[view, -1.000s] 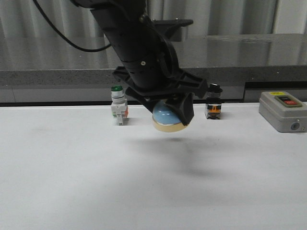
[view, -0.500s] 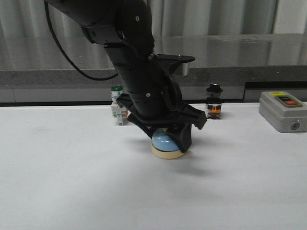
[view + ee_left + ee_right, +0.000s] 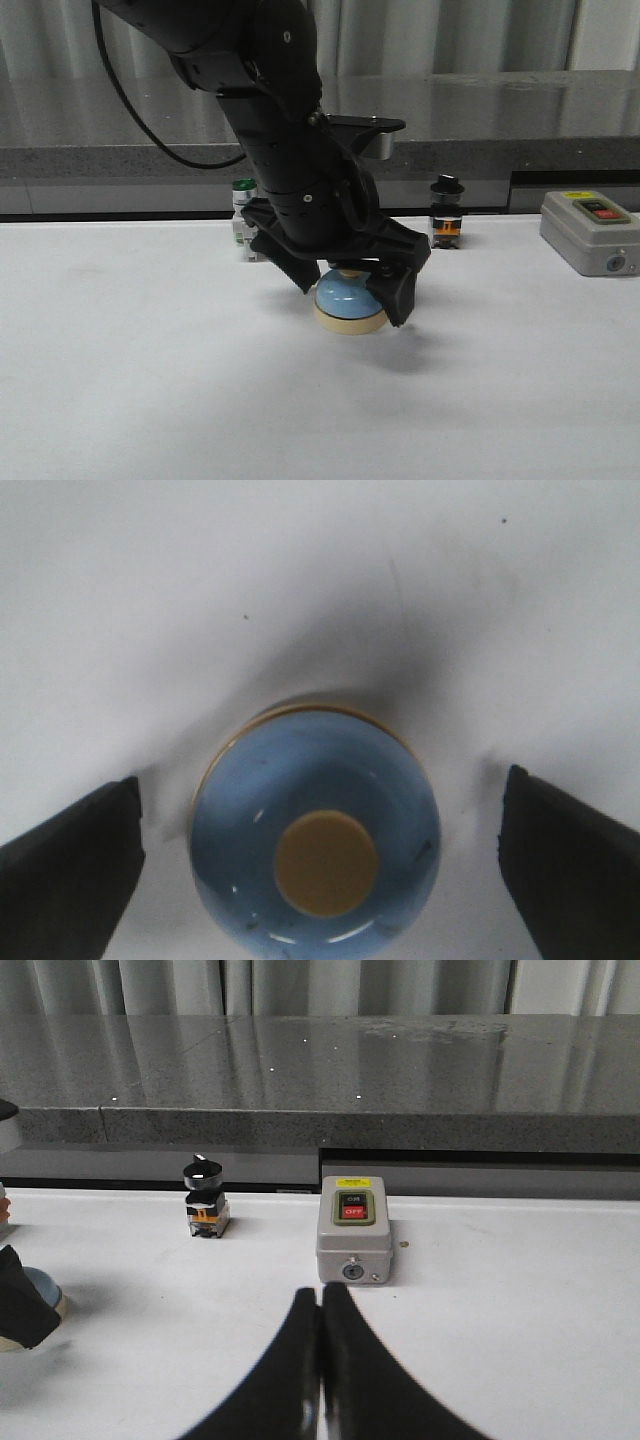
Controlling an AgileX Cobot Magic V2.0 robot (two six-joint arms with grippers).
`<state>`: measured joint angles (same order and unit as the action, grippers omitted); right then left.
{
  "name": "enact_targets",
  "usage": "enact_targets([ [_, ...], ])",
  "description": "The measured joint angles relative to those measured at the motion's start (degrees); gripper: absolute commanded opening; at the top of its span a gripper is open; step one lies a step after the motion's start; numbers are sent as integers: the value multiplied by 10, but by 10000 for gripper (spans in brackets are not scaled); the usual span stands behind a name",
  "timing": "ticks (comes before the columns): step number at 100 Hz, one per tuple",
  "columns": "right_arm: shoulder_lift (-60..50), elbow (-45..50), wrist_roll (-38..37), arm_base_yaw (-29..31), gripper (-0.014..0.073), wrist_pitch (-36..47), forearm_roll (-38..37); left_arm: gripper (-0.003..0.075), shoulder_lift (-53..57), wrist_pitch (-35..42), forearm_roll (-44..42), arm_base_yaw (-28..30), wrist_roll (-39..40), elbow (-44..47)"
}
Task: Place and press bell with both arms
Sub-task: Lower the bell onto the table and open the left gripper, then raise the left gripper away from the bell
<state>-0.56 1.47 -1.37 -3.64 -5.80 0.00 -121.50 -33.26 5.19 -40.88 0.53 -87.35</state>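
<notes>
The light-blue dome bell [image 3: 349, 298] with a cream base rests on the white table, near the middle. My left gripper [image 3: 352, 292] straddles it, open, with a finger on each side and clear gaps to the dome. In the left wrist view the bell [image 3: 316, 830] with its cream button shows from above, between the dark fingers [image 3: 70, 865]. My right gripper [image 3: 320, 1298] is shut and empty, well above the table, out of the front view. An edge of the bell [image 3: 45, 1295] shows in the right wrist view, behind a left finger.
A green-capped white switch [image 3: 243, 225] stands behind the left arm. A black-knobbed switch [image 3: 445, 222] stands at the back, also in the right wrist view [image 3: 205, 1205]. A grey on/off box [image 3: 590, 232] sits at the right, just ahead of my right gripper [image 3: 353, 1240].
My left arm lowered the bell onto the table, then the fingers spread apart and let go of it. The bell now stands free.
</notes>
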Motion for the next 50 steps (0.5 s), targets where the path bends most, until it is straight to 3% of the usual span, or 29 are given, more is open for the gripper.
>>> enact_targets([
  [23, 0, 0, 0, 0, -69, 0, 0, 690, 17, -32, 5, 0, 0, -3],
  [50, 0, 0, 0, 0, -69, 0, 0, 690, 108, -18, 9, 0, 0, -3],
])
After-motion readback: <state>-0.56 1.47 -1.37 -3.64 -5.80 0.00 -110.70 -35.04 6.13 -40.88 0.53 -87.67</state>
